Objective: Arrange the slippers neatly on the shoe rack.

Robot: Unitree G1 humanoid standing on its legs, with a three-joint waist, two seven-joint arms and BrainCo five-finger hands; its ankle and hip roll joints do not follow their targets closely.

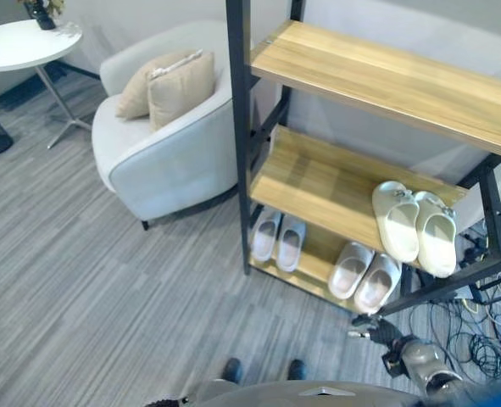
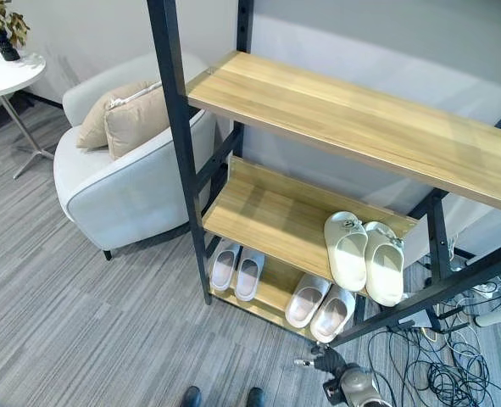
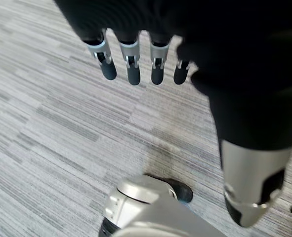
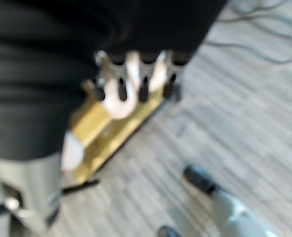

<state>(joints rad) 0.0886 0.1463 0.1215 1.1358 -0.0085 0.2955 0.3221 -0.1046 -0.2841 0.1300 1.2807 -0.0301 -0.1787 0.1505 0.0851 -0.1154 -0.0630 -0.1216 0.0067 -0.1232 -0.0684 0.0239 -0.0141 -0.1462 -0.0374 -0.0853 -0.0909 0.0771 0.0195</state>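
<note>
The shoe rack (image 1: pixel 318 182) has a black frame and wooden shelves. A pair of cream clog slippers (image 1: pixel 415 225) lies side by side at the right end of its middle shelf. On the bottom shelf rest two pale pairs, one on the left (image 1: pixel 277 237) and one on the right (image 1: pixel 364 275). My right hand (image 1: pixel 384 332) hangs low in front of the rack's lower right corner, fingers relaxed and empty. In the right wrist view its fingers (image 4: pixel 143 92) point toward the bottom shelf (image 4: pixel 101 133). My left hand (image 3: pixel 133 69) hangs over the carpet, fingers straight, holding nothing.
A white armchair (image 1: pixel 165 161) with two beige cushions stands left of the rack. A round white side table (image 1: pixel 21 42) is at the far left. Loose cables (image 1: pixel 479 331) lie on the floor right of the rack. Grey carpet spreads in front.
</note>
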